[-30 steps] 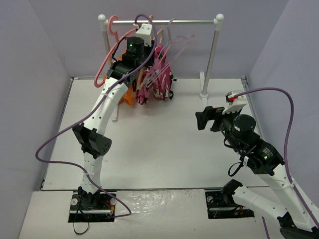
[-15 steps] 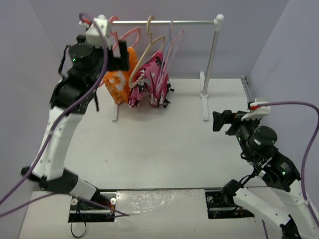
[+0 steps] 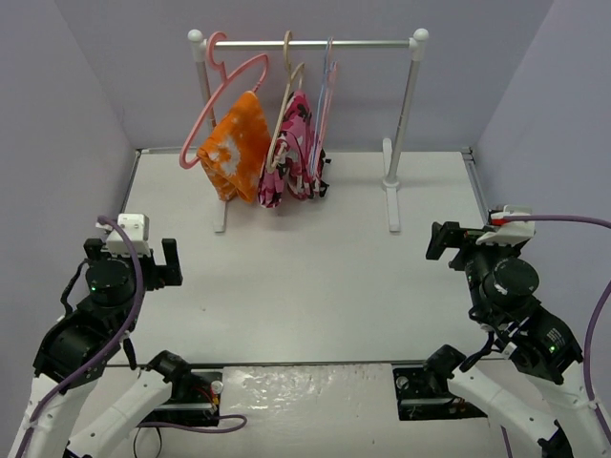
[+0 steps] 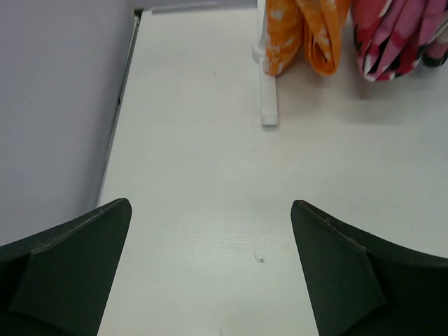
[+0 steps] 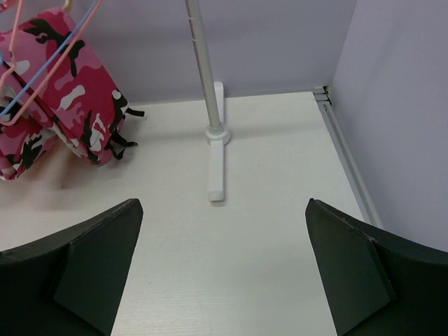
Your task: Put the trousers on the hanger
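Observation:
The camouflage trousers [image 3: 294, 153] in pink, red, white and black hang folded over the crossbar of the beige hanger [image 3: 285, 95], whose hook is on the rail [image 3: 305, 43]. The trousers also show in the left wrist view [image 4: 399, 38] and the right wrist view [image 5: 59, 91]. My left gripper [image 3: 160, 264] is open and empty at the near left of the table, well away from the rack; its dark fingers [image 4: 70, 259] frame bare table. My right gripper [image 3: 447, 240] is open and empty at the near right, its fingers [image 5: 364, 266] wide apart.
An orange-and-white cloth [image 3: 236, 145] hangs on a thick pink hanger [image 3: 218, 91] left of the trousers. Thin blue and pink wire hangers [image 3: 327, 86] hang on their right. The rack's white feet [image 3: 391, 200] stand on the table. Lilac walls close in the sides and back.

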You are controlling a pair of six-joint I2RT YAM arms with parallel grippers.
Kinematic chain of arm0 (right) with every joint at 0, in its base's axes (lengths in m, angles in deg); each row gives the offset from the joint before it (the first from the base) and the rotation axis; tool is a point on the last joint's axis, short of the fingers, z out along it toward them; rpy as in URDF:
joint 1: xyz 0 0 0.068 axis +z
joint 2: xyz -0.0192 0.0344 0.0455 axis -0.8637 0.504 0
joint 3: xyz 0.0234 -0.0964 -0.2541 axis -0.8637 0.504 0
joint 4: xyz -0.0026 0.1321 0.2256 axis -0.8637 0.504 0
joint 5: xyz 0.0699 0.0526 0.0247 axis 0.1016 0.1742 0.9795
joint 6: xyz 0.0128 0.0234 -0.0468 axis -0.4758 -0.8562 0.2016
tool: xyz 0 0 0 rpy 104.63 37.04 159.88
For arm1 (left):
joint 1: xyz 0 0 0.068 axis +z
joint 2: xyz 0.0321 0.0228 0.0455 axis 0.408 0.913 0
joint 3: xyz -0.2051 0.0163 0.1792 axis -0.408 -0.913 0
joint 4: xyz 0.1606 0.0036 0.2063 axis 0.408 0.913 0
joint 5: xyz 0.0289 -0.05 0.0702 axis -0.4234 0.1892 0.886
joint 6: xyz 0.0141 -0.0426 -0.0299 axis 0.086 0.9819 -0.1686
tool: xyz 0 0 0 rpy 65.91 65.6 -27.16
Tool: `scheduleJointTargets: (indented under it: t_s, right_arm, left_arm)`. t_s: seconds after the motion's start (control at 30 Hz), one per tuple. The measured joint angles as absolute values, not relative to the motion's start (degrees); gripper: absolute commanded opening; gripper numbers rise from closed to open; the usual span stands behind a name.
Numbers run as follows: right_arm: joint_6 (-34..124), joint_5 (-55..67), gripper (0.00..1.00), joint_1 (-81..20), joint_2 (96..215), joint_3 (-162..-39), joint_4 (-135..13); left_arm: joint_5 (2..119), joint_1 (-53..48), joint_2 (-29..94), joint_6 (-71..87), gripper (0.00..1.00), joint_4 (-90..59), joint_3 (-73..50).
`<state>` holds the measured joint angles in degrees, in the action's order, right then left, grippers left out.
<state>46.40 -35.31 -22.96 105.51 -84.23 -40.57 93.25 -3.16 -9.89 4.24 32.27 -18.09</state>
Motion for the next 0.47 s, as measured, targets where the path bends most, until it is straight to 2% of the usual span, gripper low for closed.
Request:
scheduleJointTargets:
  t_s: [0.2, 0.47]
  right_arm:
    - [46.84, -35.98, 1.0, -22.96, 102.14, -80.86, -40.35]
    - [46.77, -35.67, 1.0, -22.96, 99.01, -77.32, -39.86]
  left_arm:
    - [94.89, -3.16, -13.94, 7.86, 0.97, 33.75, -28.63]
    - [96.72, -3.16, -16.73, 10.68, 0.97, 30.12, -34.46]
